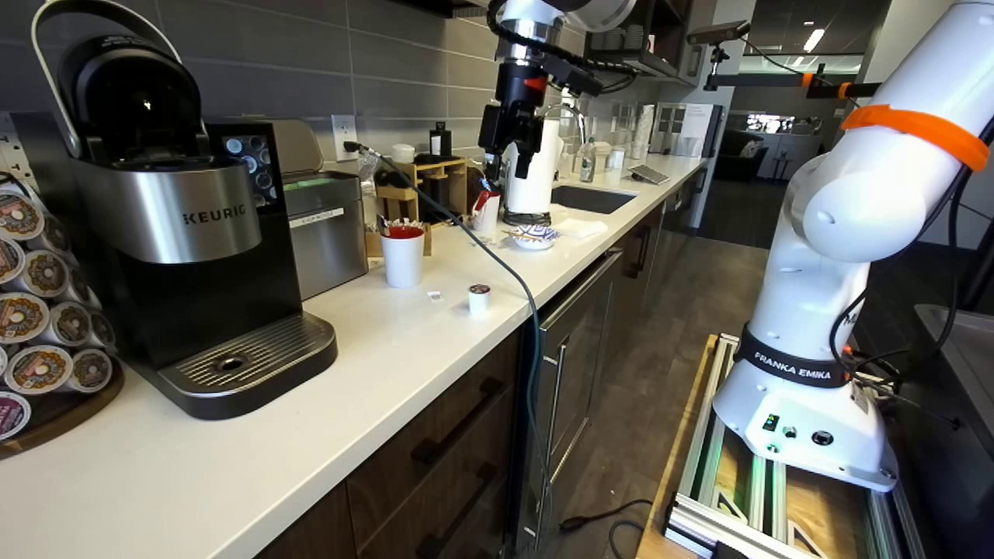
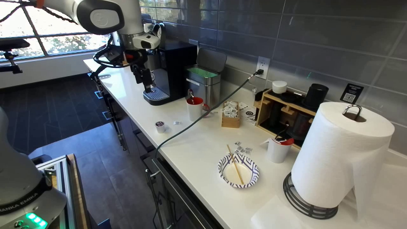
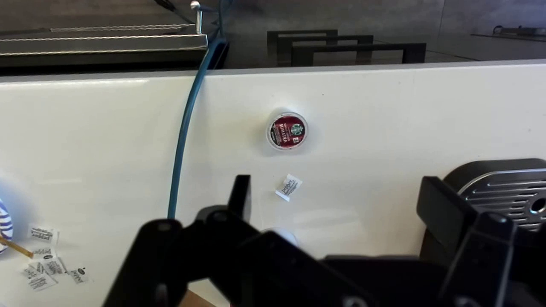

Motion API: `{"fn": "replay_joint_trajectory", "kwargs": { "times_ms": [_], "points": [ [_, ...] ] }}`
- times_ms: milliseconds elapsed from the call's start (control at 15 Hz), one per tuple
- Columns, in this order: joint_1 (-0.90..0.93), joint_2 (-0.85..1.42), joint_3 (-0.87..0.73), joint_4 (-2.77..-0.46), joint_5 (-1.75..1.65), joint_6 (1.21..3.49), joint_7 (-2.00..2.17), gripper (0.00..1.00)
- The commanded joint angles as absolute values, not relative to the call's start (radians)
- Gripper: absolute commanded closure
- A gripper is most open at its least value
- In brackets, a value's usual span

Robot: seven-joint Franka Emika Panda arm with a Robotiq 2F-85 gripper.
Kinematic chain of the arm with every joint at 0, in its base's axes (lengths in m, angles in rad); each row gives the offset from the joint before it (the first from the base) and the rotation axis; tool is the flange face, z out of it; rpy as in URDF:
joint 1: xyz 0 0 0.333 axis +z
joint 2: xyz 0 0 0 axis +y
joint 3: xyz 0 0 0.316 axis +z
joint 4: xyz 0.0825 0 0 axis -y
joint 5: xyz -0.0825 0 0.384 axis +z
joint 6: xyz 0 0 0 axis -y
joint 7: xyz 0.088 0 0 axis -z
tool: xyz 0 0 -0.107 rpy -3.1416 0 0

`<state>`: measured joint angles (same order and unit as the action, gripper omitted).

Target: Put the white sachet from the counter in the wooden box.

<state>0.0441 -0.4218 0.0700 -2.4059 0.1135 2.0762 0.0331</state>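
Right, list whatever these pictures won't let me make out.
Wooden box: in the wrist view, mostly hidden by the fingers and cut off by the bottom edge.
White cup: mostly behind the fingers in the wrist view.
Patterned bowl: cut off by the wrist view's left edge.
White sachet: print too small to read in both exterior views.

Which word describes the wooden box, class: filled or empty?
Filled: in an exterior view, white sachets are heaped inside the wooden box.

A gray tiled wall (image 2: 318, 41) rises behind a long white worktop (image 2: 194, 159) with dark wooden drawers (image 1: 388, 481) below. Gray floor (image 2: 92, 159) darkens toward a broad, bright window (image 2: 73, 44) with dark bars; at the opposite end, a ceiling light (image 1: 814, 39) glows.
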Motion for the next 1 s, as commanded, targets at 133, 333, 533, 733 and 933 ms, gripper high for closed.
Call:
{"fn": "replay_joint_trajectory", "kwargs": {
  "times_ms": [133,333,533,733,933],
  "points": [
    [0.065,-0.335,0.071,-2.391,0.158,2.237,0.054,0.00],
    [0.066,-0.231,0.099,-2.380,0.153,2.424,0.122,0.00],
    [0.035,-0.127,0.148,-2.366,0.031,2.547,0.290,0.00],
    [0.016,-0.045,0.161,-2.343,-0.147,2.586,0.496,0.00],
    [0.031,0.037,0.141,-2.294,-0.310,2.537,0.672,0.00]
  ]
}}
